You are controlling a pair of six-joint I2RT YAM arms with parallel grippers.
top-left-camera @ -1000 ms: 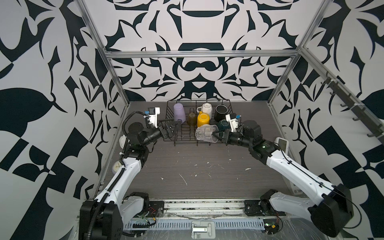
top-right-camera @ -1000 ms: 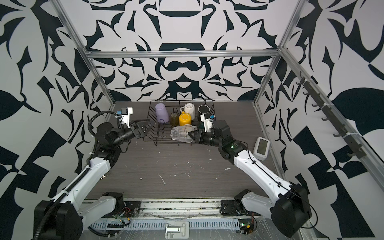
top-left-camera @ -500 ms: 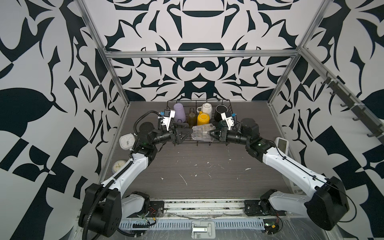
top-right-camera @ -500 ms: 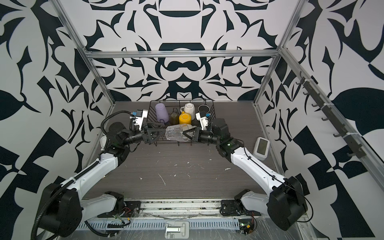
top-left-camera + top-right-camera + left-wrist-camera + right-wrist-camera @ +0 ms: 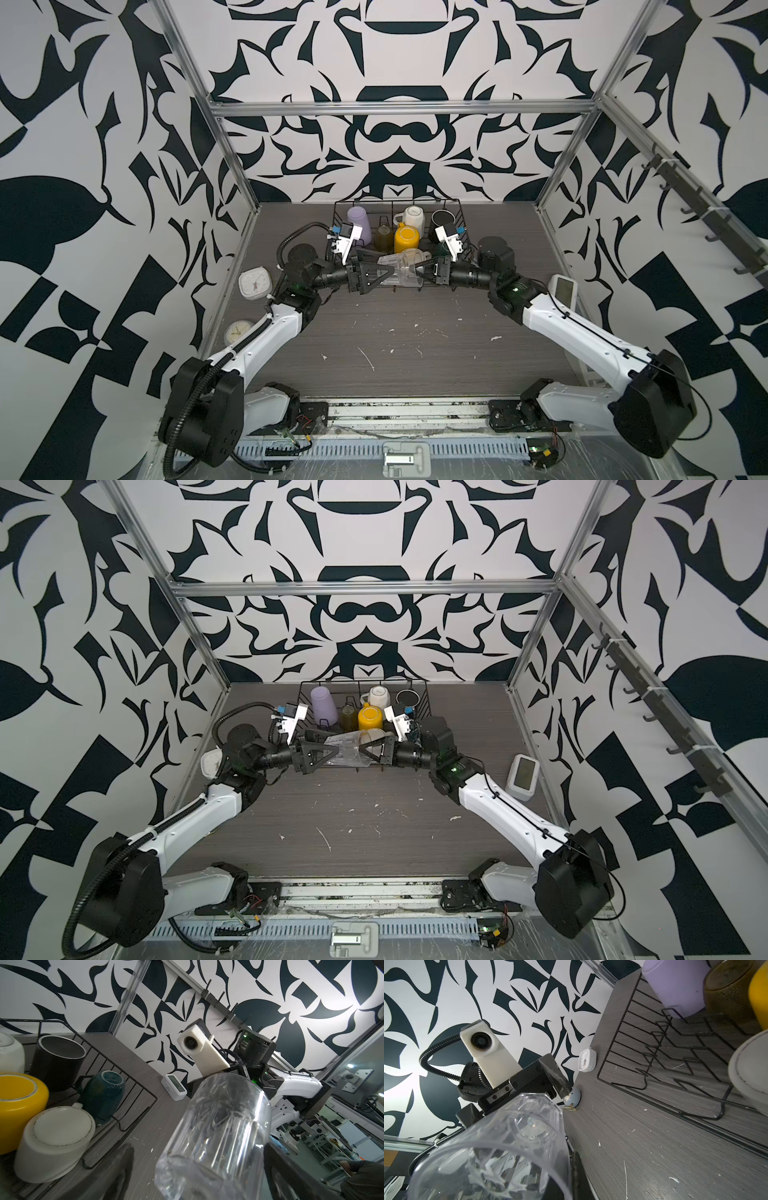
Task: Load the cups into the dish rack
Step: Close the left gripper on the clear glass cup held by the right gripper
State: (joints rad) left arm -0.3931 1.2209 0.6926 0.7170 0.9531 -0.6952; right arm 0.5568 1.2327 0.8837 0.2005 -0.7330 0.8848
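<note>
The left gripper [image 5: 388, 272], a second ago off the 8 o'clock corner of the dish rack [image 5: 460, 226] and well apart from the clear glass [image 5: 405, 270], now sits at the rack's 6 o'clock edge after travelling toward 3 o'clock. Its wide-spread jaws now stand on either side of the glass's base end. The right gripper [image 5: 419, 269], clamped on the glass's rim, brings it slightly toward 9 o'clock, so both grippers now face each other with the sideways glass between them.
</note>
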